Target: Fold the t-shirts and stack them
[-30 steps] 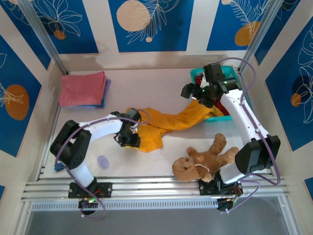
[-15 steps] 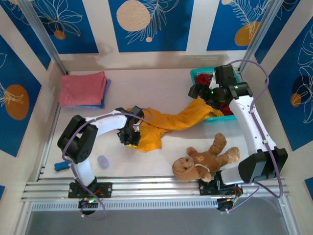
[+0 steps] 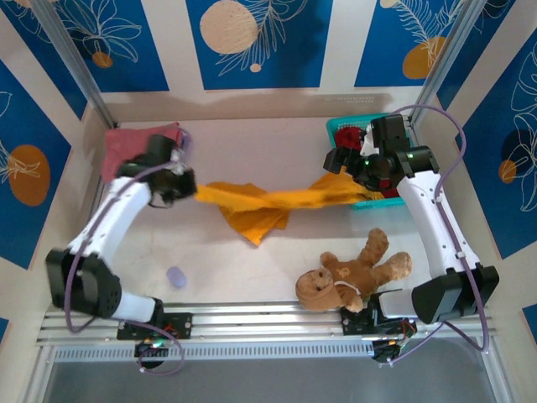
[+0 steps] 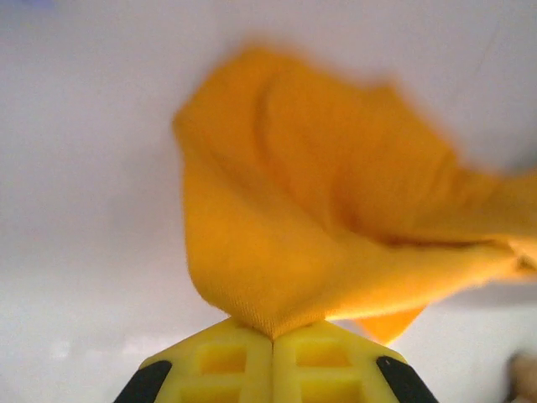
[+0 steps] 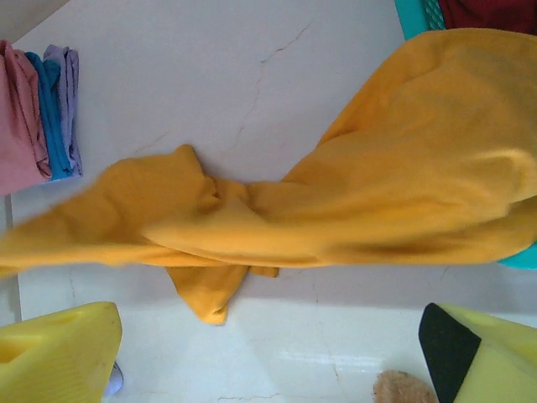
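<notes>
The mustard-orange t-shirt (image 3: 268, 206) is stretched in a twisted band across the table, from my left gripper to the teal basket (image 3: 340, 126). My left gripper (image 3: 183, 186) is shut on the shirt's left edge (image 4: 277, 285), its yellow fingers (image 4: 218, 361) pressed together. Over the shirt's right end (image 5: 403, 168) at the basket, my right gripper (image 3: 340, 161) hovers open and empty. A folded salmon-pink t-shirt (image 3: 126, 143) lies on a blue one (image 5: 52, 109) at the back left, partly hidden by my left arm. A dark red t-shirt (image 5: 495, 13) sits in the basket.
A brown teddy bear (image 3: 348, 273) lies at the front right, near the right arm's base. A small lavender object (image 3: 175, 276) rests at the front left. Walls close in the table at the back and on both sides.
My left gripper shut on the mustard-orange shirt's edge and swung back and left toward the folded stack, pulling the shirt taut. The right gripper stayed open and shifted slightly right.
</notes>
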You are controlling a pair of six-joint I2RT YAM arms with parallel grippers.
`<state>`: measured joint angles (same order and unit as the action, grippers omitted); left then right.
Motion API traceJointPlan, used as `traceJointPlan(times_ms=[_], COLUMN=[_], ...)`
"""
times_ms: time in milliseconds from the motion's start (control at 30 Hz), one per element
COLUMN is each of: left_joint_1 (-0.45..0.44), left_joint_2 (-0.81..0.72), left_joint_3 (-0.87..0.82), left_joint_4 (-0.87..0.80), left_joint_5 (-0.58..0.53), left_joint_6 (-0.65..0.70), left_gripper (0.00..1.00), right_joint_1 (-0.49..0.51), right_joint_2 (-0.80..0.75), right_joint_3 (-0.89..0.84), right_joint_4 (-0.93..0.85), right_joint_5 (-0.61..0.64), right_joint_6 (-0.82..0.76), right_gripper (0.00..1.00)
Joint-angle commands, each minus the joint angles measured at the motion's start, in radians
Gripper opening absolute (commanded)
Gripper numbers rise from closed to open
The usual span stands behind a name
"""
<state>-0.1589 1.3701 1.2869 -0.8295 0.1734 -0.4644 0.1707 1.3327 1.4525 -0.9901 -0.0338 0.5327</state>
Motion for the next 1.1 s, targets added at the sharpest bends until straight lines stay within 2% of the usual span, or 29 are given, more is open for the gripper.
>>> traceJointPlan(times_ms=[0, 267, 333, 533, 567, 700, 767, 900, 1067], left_joint_1=[0.117, 0.410, 0.486, 0.600, 0.626, 0.641, 0.641, 0.641, 0.641], left_joint_2=[-0.070, -0.162, -0.175, -0.126, -0.129, -0.117, -0.101, -0.105, -0.112], left_joint_3=[0.059, 0.006, -0.022, -0.012, -0.024, -0.070, -0.090, -0.126, -0.148], left_joint_4=[-0.091, -0.046, -0.015, -0.047, -0.031, -0.007, -0.012, -0.011, -0.013], left_joint_5=[0.032, 0.056, 0.092, 0.131, 0.167, 0.283, 0.314, 0.331, 0.337], left_joint_6=[0.009, 0.012, 0.011, 0.076, 0.071, 0.065, 0.069, 0.077, 0.086], left_gripper=[0.00, 0.00, 0.00, 0.00, 0.00, 0.00, 0.00, 0.00, 0.00], right_joint_1=[0.015, 0.106, 0.134, 0.192, 0.197, 0.218, 0.231, 0.281, 0.373], right_joint_2=[-0.030, 0.028, 0.052, 0.128, 0.138, 0.183, 0.222, 0.325, 0.467], right_joint_3=[-0.023, -0.037, -0.029, -0.014, -0.013, -0.020, -0.016, -0.007, -0.001], right_joint_4=[-0.023, -0.003, -0.010, -0.014, -0.013, 0.017, 0.021, 0.005, 0.012], right_joint_5=[-0.021, -0.025, -0.013, 0.006, 0.006, -0.007, -0.012, 0.013, 0.028], right_joint_6=[-0.007, 0.012, 0.007, 0.005, 0.007, 0.003, -0.003, -0.011, -0.013], right_gripper=[0.93, 0.93, 0.93, 0.93, 0.93, 0.89, 0.81, 0.66, 0.60])
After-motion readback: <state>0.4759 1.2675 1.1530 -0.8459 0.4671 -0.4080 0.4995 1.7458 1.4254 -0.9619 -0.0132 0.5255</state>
